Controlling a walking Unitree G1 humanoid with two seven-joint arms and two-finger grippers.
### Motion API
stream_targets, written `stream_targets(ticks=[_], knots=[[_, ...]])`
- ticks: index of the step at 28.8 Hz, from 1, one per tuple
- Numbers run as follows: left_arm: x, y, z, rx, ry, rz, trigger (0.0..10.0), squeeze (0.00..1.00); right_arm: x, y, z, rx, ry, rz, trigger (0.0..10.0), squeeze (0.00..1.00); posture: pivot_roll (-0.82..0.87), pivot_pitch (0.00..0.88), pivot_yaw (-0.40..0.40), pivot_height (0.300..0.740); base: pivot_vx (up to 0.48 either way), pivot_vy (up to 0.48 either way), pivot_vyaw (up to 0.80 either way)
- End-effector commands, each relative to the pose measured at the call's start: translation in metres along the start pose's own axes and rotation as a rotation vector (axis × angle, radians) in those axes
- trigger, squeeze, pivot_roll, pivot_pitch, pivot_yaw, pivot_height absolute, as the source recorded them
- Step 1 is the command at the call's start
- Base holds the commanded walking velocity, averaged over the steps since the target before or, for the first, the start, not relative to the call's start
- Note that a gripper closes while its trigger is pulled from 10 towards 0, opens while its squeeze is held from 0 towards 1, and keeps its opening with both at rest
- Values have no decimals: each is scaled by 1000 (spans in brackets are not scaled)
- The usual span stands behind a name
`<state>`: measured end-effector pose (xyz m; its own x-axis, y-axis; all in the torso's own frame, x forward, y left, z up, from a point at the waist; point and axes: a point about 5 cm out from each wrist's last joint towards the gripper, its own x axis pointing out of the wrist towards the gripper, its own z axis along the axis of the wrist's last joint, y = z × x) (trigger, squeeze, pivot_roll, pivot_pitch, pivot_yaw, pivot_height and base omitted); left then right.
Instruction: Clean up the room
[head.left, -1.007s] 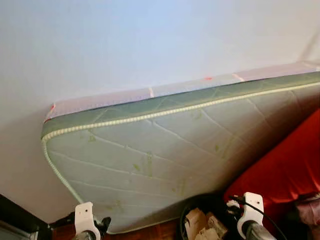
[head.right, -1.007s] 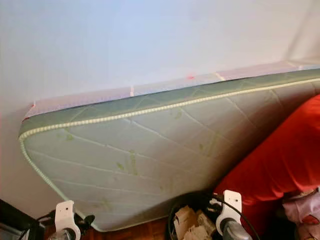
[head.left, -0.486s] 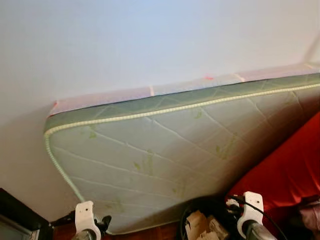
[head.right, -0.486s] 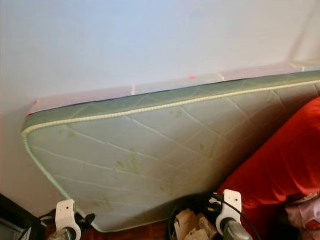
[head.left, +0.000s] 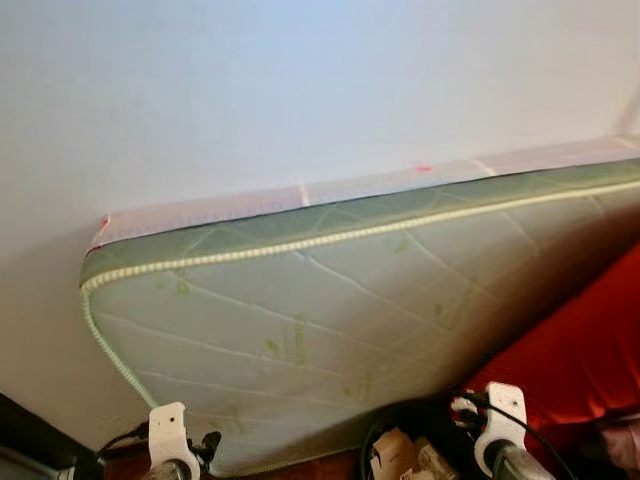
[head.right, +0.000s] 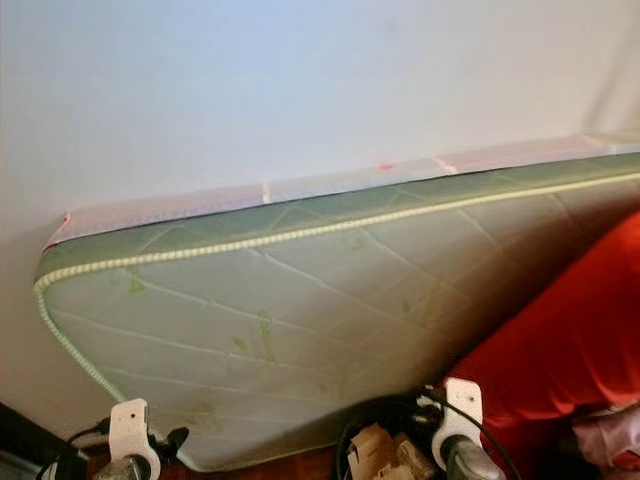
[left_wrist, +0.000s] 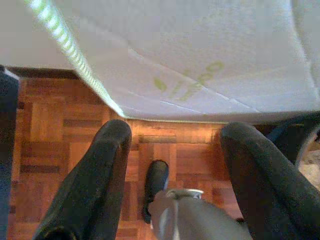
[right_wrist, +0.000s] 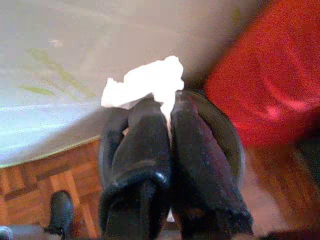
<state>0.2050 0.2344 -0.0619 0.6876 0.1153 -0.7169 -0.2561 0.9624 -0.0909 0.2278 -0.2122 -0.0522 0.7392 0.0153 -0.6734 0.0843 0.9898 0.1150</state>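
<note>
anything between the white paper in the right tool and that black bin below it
Nothing visible. The right tool is shut on the crumpled white paper, and the black bin sits right beneath it with its rim open. Only the mattress and red cushion flank it.

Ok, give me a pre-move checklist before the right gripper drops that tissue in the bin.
1. Crumpled white tissue pinched between the right gripper fingers: ok.
2. Right gripper over the black bin: ok, the rim rings the fingers in the right wrist view.
3. Bin has room: cannot tell; paper scraps already lie in it, depth hidden.
4. Left gripper free: ok, fingers spread, nothing held between them.
5. Mattress leaning on the wall beside the bin: ok, apart from both grippers.
6. Red fabric next to the bin: cannot tell if it touches the rim.
</note>
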Motion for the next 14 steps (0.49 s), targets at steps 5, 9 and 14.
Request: stream_targets(ticks=[5,9,14], knots=[[1,-5,-1,8,6,-17,10000,0,-3,-6,-1,-70,-1,40,10000,0,98,0,-13,740,0,0,0],[1,-5,-1,8,7,-19,10000,0,-3,-6,-2,-20,-14,33,10000,0,99,0,-10,740,0,0,0],[0,-5,-2,8,8,-20,10000,0,-3,-5,-3,43,-18,31,10000,0,105,0,-11,740,0,0,0]])
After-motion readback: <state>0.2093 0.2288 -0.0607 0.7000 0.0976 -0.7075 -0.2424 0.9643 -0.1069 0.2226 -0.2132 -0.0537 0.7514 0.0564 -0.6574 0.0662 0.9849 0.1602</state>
